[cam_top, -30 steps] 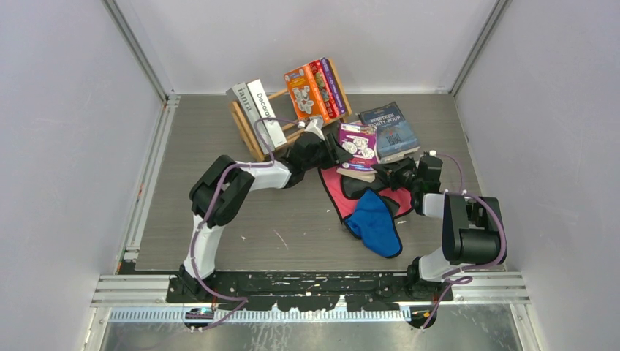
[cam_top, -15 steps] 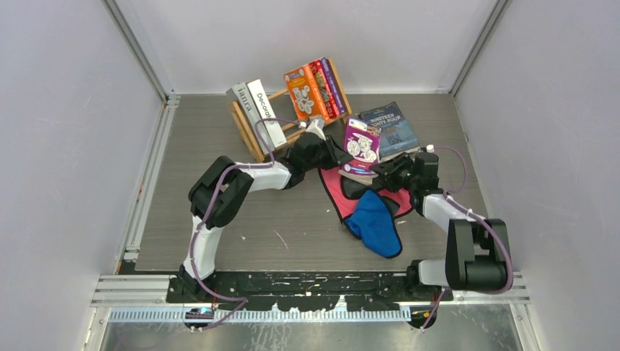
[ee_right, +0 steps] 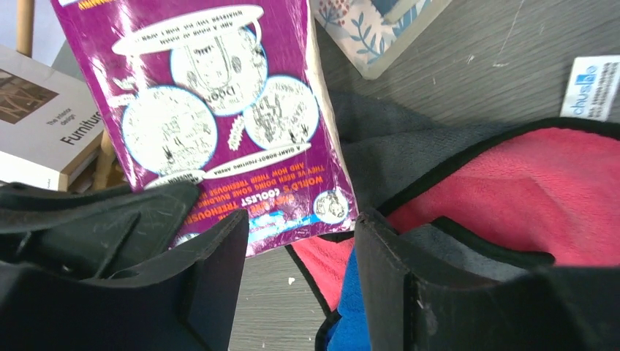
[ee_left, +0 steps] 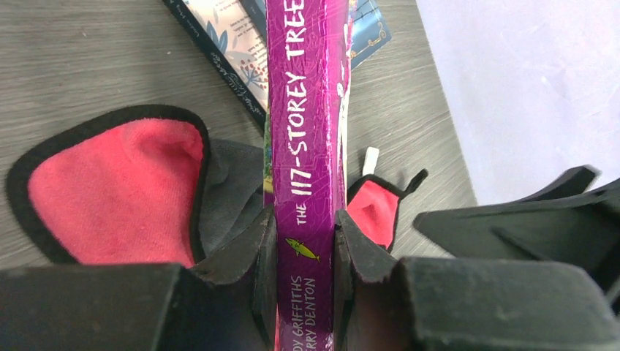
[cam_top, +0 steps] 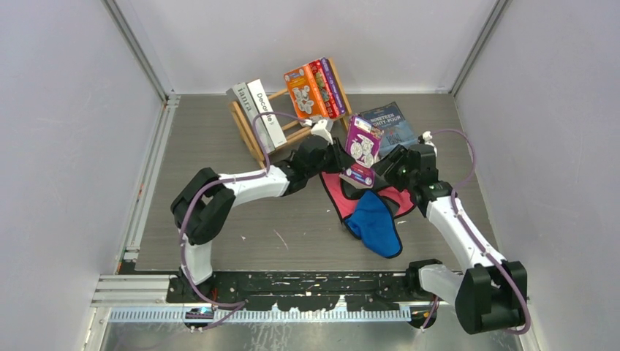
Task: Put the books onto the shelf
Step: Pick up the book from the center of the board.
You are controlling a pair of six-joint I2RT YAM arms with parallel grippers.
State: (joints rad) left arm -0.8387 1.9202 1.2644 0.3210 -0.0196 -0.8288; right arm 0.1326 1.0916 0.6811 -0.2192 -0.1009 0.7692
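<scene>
While the left gripper [ee_left: 305, 241] pinched the glossy purple paperback [ee_left: 303, 110] by its spine, jaws pressed on both covers, the right gripper [ee_right: 300, 238] stood spread just below the bk's lower edge, holding nothing. Bk hung mid-frame over the red cloth [cam_top: 335, 191], long axis pointing up-frame. The light-wood slatted rack [cam_top: 247, 139] lay up-left of it; left arm nearer, I'd say.

Count:
- 2 big bks [cam_top: 260, 113] at rack's left end
- approx 3 slim bks [cam_top: 314, 89] at its right
- 2 flat on table: dark blue bk [cam_top: 398, 123], floral bk [ee_right: 365, 29]
- 2 cloths: blue cloth [cam_top: 374, 223], red cloth [ee_right: 395, 146]

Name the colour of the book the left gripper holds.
Purple book, clearest in left wrist view.
</scene>
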